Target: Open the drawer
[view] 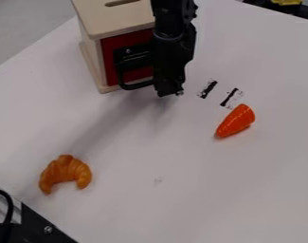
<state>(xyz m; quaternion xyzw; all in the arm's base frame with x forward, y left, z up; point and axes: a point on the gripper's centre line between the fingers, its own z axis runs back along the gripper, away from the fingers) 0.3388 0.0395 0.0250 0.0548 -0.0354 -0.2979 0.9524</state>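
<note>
The black gripper hangs at the top centre, in front of the right part of a small wooden cabinet. The red drawer front appears flush with the cabinet's face. A black handle sticks out from it and curves toward the gripper's left side. Whether the two touch cannot be told, as the gripper covers the handle's right end. The gripper's lower tip is close above the white table.
An orange carrot-like toy lies right of the gripper, near two black marks on the table. A toy croissant lies at lower left. Black equipment with a cable occupies the bottom left corner.
</note>
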